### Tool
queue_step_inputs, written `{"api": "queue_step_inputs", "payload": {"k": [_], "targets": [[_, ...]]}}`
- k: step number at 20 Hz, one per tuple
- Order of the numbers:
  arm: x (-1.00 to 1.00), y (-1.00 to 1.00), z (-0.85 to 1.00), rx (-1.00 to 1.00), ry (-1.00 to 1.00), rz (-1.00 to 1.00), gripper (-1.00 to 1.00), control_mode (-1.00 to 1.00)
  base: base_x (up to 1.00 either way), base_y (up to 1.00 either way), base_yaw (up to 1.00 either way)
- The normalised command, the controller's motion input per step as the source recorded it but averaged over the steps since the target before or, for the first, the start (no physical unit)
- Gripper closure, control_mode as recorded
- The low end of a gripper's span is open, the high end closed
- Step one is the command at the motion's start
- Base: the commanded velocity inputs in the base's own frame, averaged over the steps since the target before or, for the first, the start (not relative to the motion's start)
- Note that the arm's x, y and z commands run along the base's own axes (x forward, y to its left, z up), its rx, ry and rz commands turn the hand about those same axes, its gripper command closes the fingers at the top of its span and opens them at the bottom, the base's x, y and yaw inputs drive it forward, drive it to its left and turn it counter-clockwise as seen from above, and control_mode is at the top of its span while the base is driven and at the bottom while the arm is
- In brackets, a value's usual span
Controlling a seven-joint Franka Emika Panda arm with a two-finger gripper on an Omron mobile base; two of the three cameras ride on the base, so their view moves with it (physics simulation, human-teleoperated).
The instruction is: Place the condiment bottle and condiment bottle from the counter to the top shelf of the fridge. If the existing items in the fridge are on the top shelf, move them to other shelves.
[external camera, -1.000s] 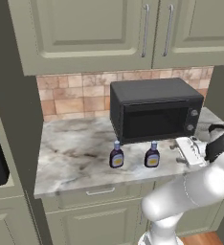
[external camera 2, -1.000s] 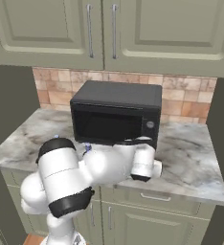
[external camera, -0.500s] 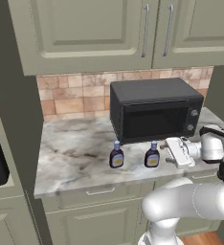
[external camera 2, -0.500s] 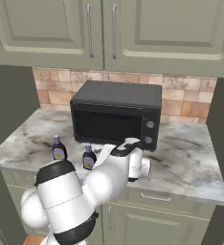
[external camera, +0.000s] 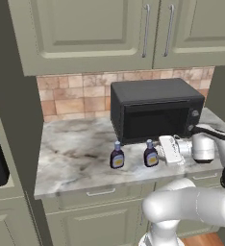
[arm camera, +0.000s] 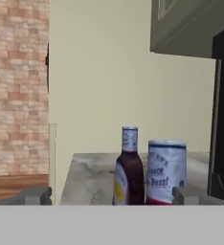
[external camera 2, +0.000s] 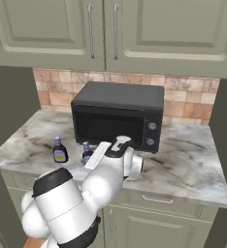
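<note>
Our fingers (arm camera: 111, 195) stand wide apart with nothing between them, level with the near condiment bottle (arm camera: 165, 171), the far condiment bottle (arm camera: 128, 167) just behind it. In the left base view, we see both bottles on the marble tabletop (external camera: 76, 158) before the black microwave (external camera: 155, 113), the near one (external camera: 151, 154) tilted to the left just beside our hand (external camera: 169, 150), the far one (external camera: 117, 156) upright further left. In the right base view they stand near the front edge (external camera 2: 59, 150) (external camera 2: 87, 152). We judge each light, rigid and smooth, perhaps slippery; we would hold the labelled round body, not the narrow neck.
</note>
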Motion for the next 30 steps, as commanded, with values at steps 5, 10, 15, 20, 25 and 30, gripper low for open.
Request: {"api": "queue_step_inputs", "payload": {"k": [5, 10, 15, 20, 25, 30], "targets": [[0.21, -0.27, 0.0, 0.03, 0.01, 0.0, -1.0, -1.0, 0.0, 0.0, 0.0], [0.15, -0.31, 0.06, 0.1, 0.0, 0.0, -1.0, -1.0, 0.0, 0.0, 0.0], [0.09, -0.09, 0.0, 0.04, 0.0, 0.0, -1.0, -1.0, 0.0, 0.0, 0.0], [0.0, 0.0, 0.0, 0.0, -0.04, 0.0, -1.0, -1.0, 0.0, 0.0, 0.0], [0.0, 0.01, 0.0, 0.0, -0.04, 0.0, -1.0, -1.0, 0.0, 0.0, 0.0], [0.0, 0.11, 0.0, -0.01, -0.04, 0.0, -1.0, -1.0, 0.0, 0.0, 0.0]]}}
